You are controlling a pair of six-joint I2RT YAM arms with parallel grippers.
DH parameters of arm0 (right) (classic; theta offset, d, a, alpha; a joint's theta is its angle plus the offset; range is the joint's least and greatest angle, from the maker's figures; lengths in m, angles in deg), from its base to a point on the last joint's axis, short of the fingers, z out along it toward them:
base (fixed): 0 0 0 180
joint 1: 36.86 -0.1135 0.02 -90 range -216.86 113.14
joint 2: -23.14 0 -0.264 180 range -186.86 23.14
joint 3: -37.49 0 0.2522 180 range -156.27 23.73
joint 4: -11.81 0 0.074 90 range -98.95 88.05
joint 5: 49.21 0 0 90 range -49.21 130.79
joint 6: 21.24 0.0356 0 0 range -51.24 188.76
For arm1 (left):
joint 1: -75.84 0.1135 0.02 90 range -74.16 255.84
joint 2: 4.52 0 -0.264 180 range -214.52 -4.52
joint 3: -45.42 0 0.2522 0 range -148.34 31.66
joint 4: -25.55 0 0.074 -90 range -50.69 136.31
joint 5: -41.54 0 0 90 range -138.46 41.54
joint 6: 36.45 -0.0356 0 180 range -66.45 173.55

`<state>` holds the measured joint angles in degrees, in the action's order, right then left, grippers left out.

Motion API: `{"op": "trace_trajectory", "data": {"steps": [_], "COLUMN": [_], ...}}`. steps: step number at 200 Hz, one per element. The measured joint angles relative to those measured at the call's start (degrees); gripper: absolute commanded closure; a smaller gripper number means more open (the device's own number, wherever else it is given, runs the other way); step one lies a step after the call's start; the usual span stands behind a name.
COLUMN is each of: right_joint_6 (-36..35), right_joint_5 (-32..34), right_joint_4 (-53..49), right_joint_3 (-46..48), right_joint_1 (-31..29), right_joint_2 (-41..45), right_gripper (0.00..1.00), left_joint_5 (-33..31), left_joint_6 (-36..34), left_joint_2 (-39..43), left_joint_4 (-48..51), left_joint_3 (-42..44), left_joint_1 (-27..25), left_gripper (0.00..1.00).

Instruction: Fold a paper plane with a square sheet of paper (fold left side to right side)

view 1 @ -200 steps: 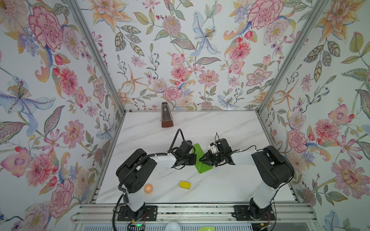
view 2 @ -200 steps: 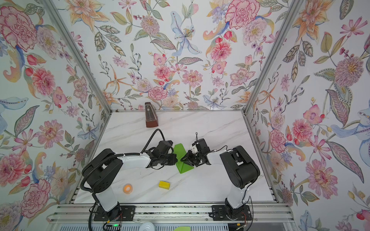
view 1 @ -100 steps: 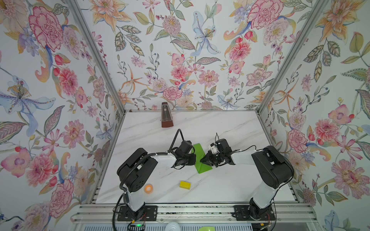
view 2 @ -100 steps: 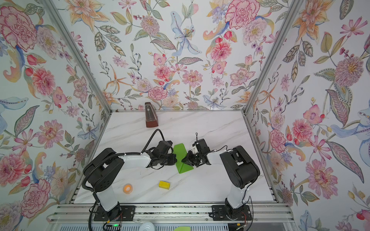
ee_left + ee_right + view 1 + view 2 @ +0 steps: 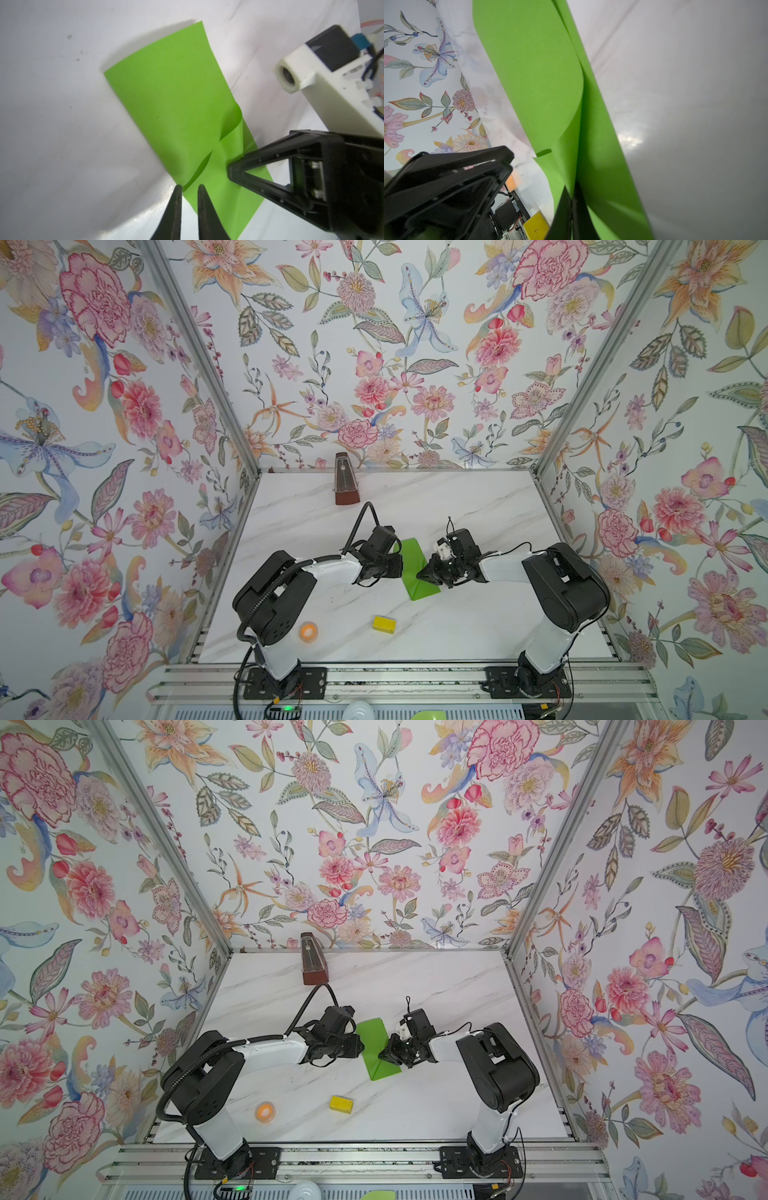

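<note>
Close view along the right pincer [image 5: 572, 194], whose two dark fingers are pressed together on an edge of the square sheet of paper [image 5: 533, 72]. The paper is bright lime green and doubled over. An upper layer curves up and away from a lower layer that lies on the pale marbled desk [image 5: 685, 104]. Beside the paper sits the black frame of the left pincer [image 5: 500, 164], close to the paper's edge; how its jaws stand cannot be told here. Near it are a blurred orange object [image 5: 513, 179], a yellow block [image 5: 536, 228] and a floral wall [image 5: 425, 72].
</note>
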<state>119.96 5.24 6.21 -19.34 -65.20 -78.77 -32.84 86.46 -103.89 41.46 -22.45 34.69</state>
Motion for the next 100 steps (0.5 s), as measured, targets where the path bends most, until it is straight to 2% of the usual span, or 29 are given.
{"op": "trace_trajectory", "data": {"steps": [53,100], "right_joint_6": [0.0,0.0], "right_joint_5": [0.0,0.0], "right_joint_4": [0.0,0.0], "right_joint_3": [0.0,0.0], "right_joint_1": [0.0,0.0], "right_joint_2": [0.0,0.0], "right_gripper": [1.0,1.0], "left_joint_5": [1.8,3.6], "left_joint_6": [-0.3,-0.1], "left_joint_2": [1.0,-2.9], "left_joint_4": [0.7,-0.1], "left_joint_3": [-0.3,-0.3], "left_joint_1": [-1.0,-2.0], "left_gripper": [0.87,0.93]}}
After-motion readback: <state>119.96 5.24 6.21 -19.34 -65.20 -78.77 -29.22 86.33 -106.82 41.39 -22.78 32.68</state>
